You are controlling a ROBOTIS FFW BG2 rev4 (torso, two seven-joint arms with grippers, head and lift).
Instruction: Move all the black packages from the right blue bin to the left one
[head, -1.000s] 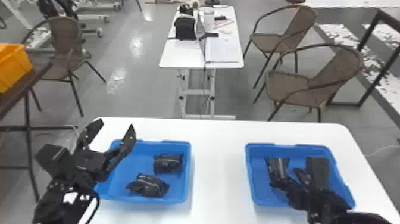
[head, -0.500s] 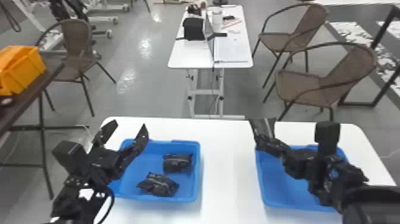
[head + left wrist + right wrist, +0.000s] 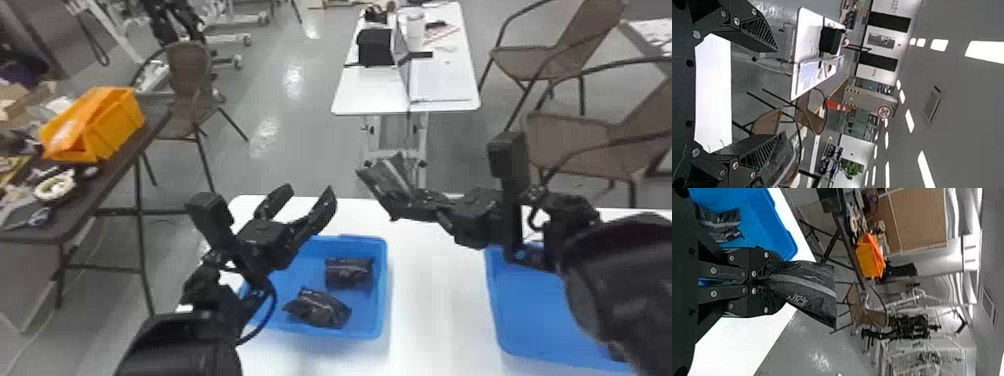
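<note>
Beyond the left bin's [image 3: 384,290] middle in the head view, the left gripper [image 3: 309,200] has its jaws spread; two black packages [image 3: 320,307] lie inside the bin. The right gripper [image 3: 407,200] holds another package [image 3: 387,180]. In the right wrist view, its jaws pinch one end.

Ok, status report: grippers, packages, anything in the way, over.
Right gripper shut on one black package, held up. Left gripper open at left blue bin, possibly in the way. Two packages inside bin.
</note>
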